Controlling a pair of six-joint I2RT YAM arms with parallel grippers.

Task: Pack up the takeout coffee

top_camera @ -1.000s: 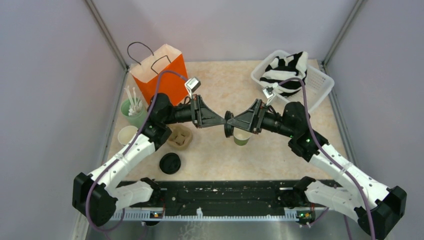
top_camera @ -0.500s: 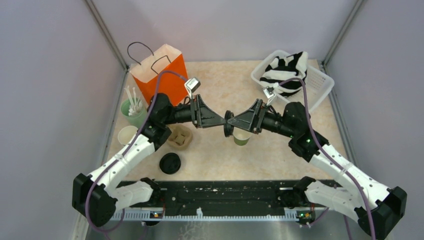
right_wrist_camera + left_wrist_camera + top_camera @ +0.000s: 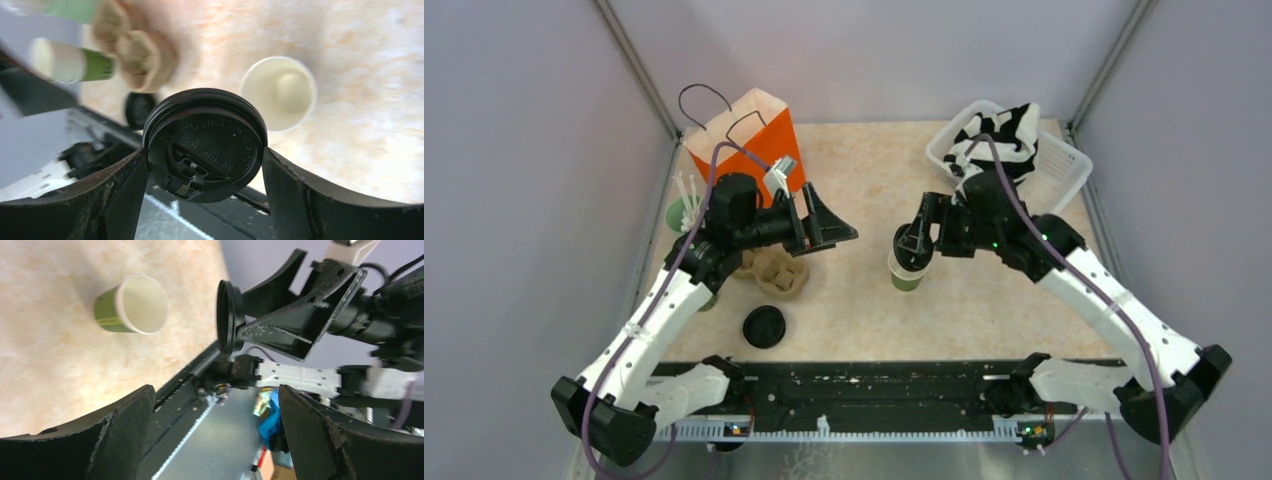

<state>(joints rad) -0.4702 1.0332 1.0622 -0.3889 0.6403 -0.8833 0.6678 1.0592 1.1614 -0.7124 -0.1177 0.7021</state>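
My right end effector [image 3: 204,165] grips the black lid [image 3: 205,142] above the open green cup [image 3: 278,92] mid-worktop [image 3: 864,300]. My left end effector [image 3: 215,435] gapes wide, well to its left.

Bag [image 3: 759,140] back left, basket [image 3: 1064,172] back right; cup [image 3: 908,280] centre, carrier [image 3: 782,273] left of it, loose lid [image 3: 764,326] before carrier

Left arm [image 3: 652,312], right arm [image 3: 1114,312]: white shells, black joints. Purple cable [image 3: 1012,180] along each (same colour both sides). White camera [image 3: 782,170] on left wrist. Green lights [image 3: 994,243] on right arm. Fingers [image 3: 117,440] of left gripper [image 3: 215,390] matte black, rough.
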